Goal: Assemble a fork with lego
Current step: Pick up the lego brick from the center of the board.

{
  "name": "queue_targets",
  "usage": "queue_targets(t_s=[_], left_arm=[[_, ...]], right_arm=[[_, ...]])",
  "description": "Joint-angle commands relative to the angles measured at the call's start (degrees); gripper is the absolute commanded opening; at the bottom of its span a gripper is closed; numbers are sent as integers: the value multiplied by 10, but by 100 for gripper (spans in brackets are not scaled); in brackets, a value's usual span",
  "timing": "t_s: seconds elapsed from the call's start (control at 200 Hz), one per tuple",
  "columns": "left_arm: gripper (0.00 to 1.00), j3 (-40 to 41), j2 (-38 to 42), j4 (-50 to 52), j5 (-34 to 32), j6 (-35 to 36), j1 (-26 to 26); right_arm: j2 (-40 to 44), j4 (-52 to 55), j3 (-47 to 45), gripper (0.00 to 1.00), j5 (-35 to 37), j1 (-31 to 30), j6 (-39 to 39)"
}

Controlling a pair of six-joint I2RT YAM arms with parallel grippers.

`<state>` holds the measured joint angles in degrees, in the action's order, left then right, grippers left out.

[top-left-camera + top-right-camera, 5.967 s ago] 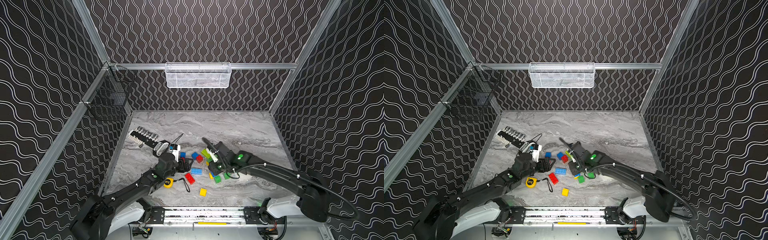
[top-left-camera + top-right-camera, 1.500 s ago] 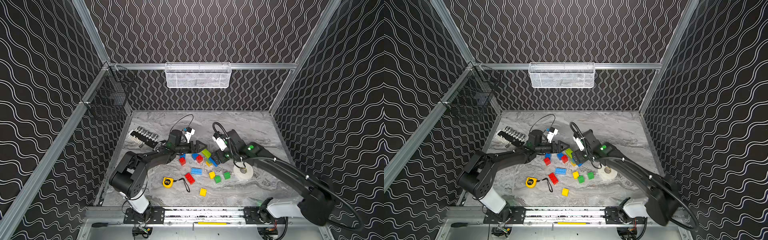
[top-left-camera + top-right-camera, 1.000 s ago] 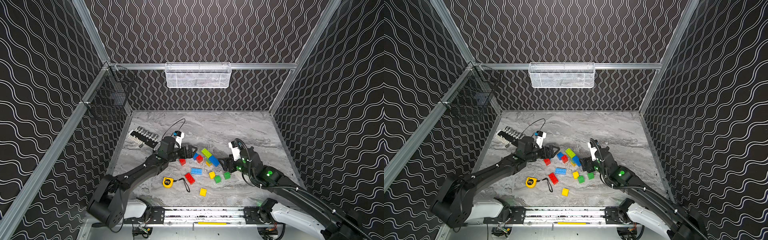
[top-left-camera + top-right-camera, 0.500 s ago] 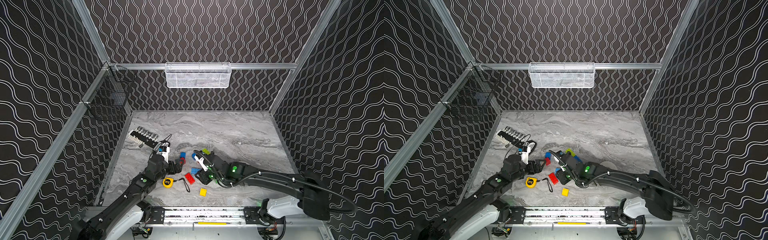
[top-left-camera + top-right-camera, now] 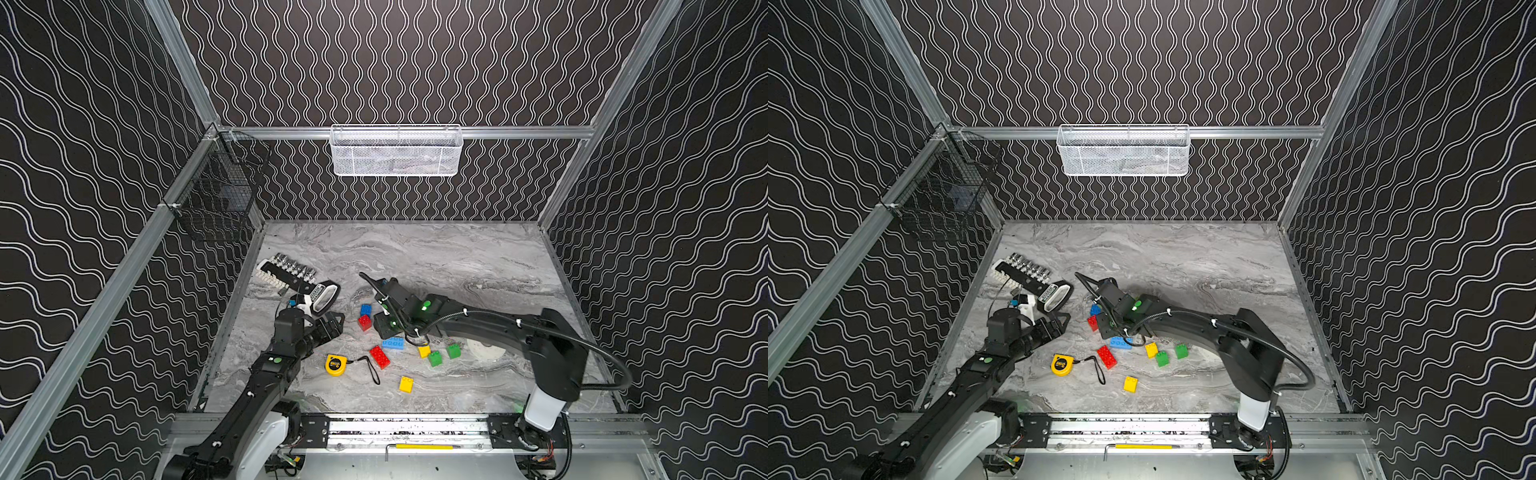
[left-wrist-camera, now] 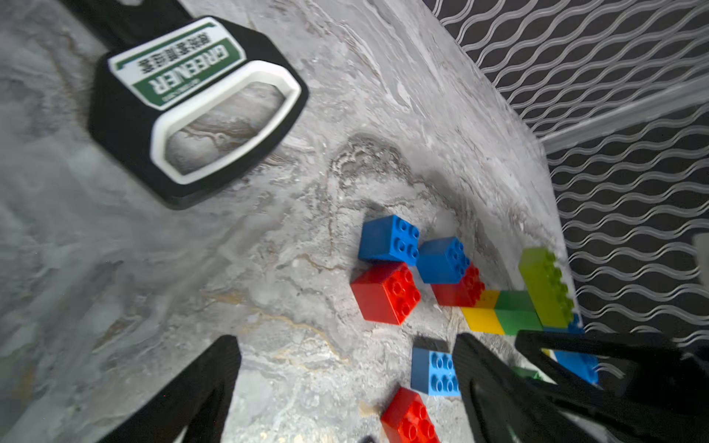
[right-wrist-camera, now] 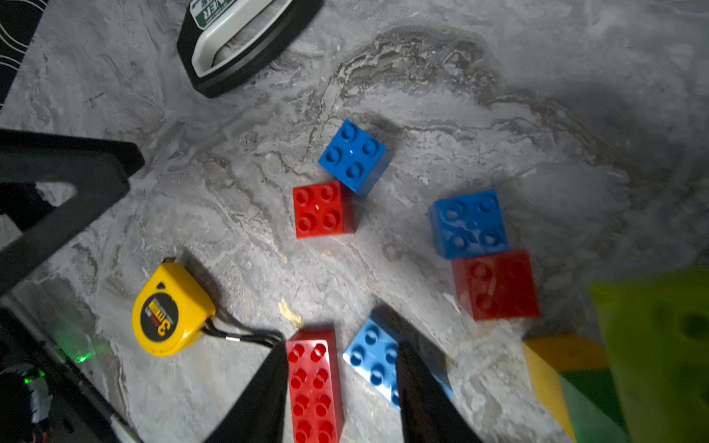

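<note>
Loose lego lies mid-table: a blue square brick (image 5: 365, 309), a red square brick (image 5: 364, 322), a light-blue oblong brick (image 5: 392, 343), a red oblong brick (image 5: 379, 356), and yellow (image 5: 406, 384) and green (image 5: 435, 358) ones nearer the front. A lime brick (image 6: 544, 291) sits on joined green and yellow bricks. My right gripper (image 5: 384, 330) (image 7: 341, 353) hovers open. The red oblong (image 7: 314, 383) and the edge of the light-blue brick (image 7: 374, 362) show between its fingers. My left gripper (image 5: 334, 326) (image 6: 347, 345) stands wide open over bare table, left of the bricks.
A yellow tape measure (image 5: 335, 365) with a black strap lies in front of the left gripper. A socket rail with a black-and-white handle (image 5: 326, 293) lies behind it by the left wall. A white tape roll (image 5: 484, 351) shows under the right arm. Mesh baskets (image 5: 395, 151) hang on the walls.
My right gripper swung left from the right side to above the brick cluster and its jaws widened. My left gripper drew back leftward, away from the bricks.
</note>
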<state>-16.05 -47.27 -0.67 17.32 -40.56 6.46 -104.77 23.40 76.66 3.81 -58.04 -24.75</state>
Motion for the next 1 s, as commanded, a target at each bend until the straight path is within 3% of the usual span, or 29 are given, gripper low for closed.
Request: queue_targets(t_s=[0.0, 0.18, 0.305, 0.466, 0.991], left_arm=[[90, 15, -12, -71, 90, -28, -54], [90, 15, -32, -87, 144, -18, -126], [90, 8, -39, -83, 149, -10, -131], [90, 12, -47, -93, 154, -11, -131], [89, 12, -58, -108, 160, -12, -132]], right_arm=[[-44, 12, 49, 51, -22, 10, 21], [-119, 33, 114, 58, -35, 19, 33], [-168, 94, 172, 60, -16, 18, 34], [-193, 94, 193, 60, -13, 17, 43], [-232, 128, 244, 40, 10, 15, 59]])
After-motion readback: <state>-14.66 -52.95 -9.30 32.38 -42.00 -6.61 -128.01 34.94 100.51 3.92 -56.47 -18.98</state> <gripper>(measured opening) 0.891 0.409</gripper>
